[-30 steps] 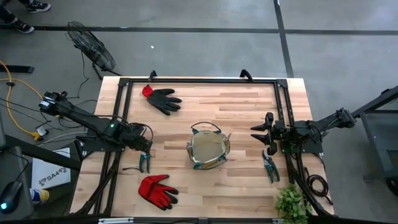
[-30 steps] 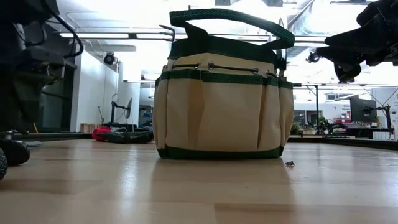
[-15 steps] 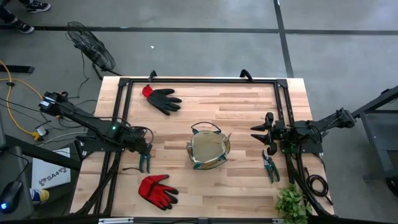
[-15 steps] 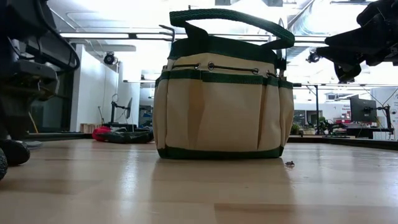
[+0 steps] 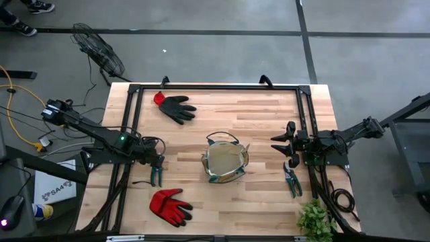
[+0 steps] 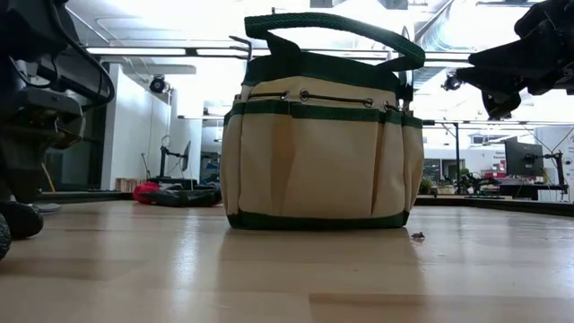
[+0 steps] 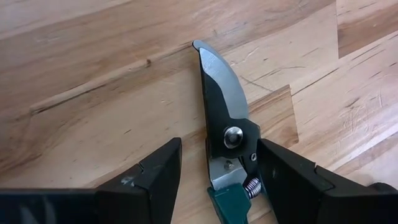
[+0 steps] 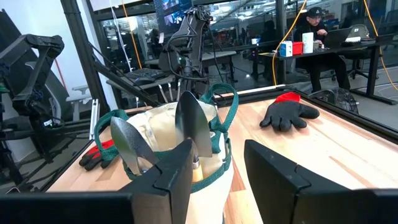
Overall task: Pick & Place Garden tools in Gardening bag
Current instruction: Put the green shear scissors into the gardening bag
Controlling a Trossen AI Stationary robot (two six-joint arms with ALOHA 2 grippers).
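Note:
The gardening bag [image 5: 225, 163] stands upright in the middle of the table, with two silver trowel blades [image 8: 191, 124] sticking up out of it. A green-handled pruner [image 5: 155, 176] lies flat left of the bag. My left gripper [image 7: 217, 149] is open and points steeply down, with a finger on each side of that pruner's head. A second pruner [image 5: 293, 181] lies right of the bag. Above it my right gripper [image 8: 217, 180] waits level and open, facing the bag. A black-and-red glove [image 5: 176, 107] lies at the far left and a red glove [image 5: 169, 206] at the near left. My left gripper straddles the pruner's head beside the pivot bolt [image 7: 233, 137], coming from above with the blade pointing away past the fingertips. One finger [image 7: 280, 177] shows right against the head's side; whether it touches I cannot tell. The pruner lies flat on the table.
A black frame [image 5: 215, 87] runs along the table's far, left and right sides. A leafy plant [image 5: 316, 220] stands at the near right corner. Bare wood lies between the bag and each pruner.
My left gripper has come down toward the pruner on the bag's left and tipped steeper, its fingers staying apart. The pruner, the bag and my right arm have kept still.

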